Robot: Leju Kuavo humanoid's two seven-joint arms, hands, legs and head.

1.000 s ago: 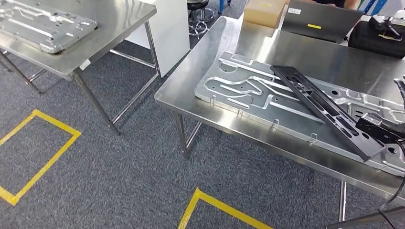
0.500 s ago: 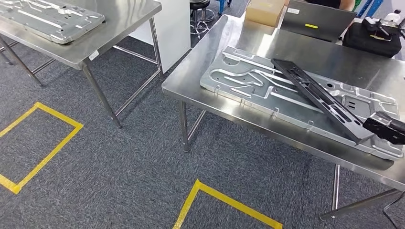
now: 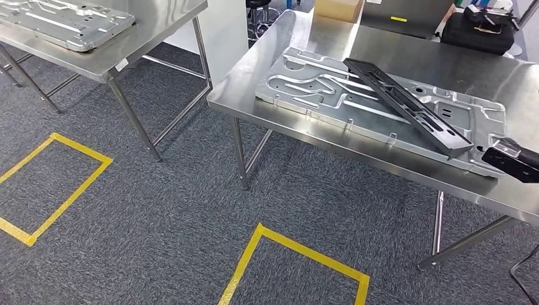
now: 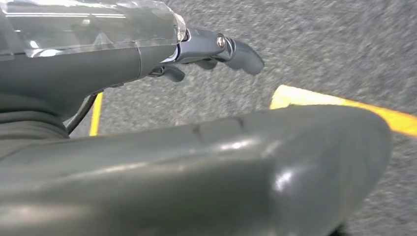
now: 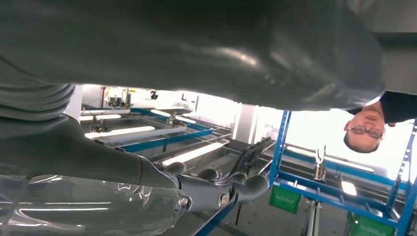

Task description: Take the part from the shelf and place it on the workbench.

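Whole head view has shifted since half a second ago: camera moved, and the workbench (image 3: 407, 70) now sits higher and further left in frame. The part (image 3: 407, 107) has not moved relative to the metal plate (image 3: 318, 89); it lies flat, diagonally across that plate on the workbench. Black wrist piece of the right arm (image 3: 513, 160) was just beside the part's near end at the bench edge, now a bit apart from it.

Head view: second table (image 3: 127, 44) at upper left carries another metal plate (image 3: 63, 22). Yellow tape squares (image 3: 299, 254) on grey carpet. Cardboard box (image 3: 340, 9) and black case (image 3: 478, 32) at the far end of the workbench.

Left wrist view: left hand (image 4: 216, 51) over carpet and a yellow tape line (image 4: 344, 105), fingers open, nothing in them.

Right wrist view: right hand (image 5: 216, 189) holds nothing, fingers open. Behind it blue racking (image 5: 344, 182) and a person (image 5: 383, 118).
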